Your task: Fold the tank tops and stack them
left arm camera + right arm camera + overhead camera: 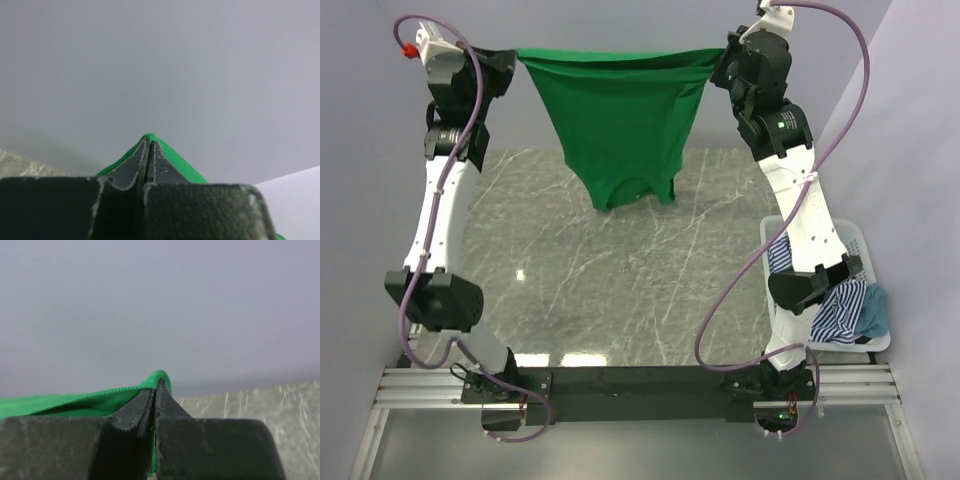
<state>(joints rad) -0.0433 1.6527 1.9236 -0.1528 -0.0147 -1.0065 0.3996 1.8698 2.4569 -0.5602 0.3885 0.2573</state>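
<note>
While clamped, fingers [131,170] on green top [620,120]

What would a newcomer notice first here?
The bright green cloth tank top hangs stretched between the left gripper and the right gripper, above the far edge of the grey marbled table. By the right arm, a white slatted plastic basket holds a striped garment and a teal garment.
</note>
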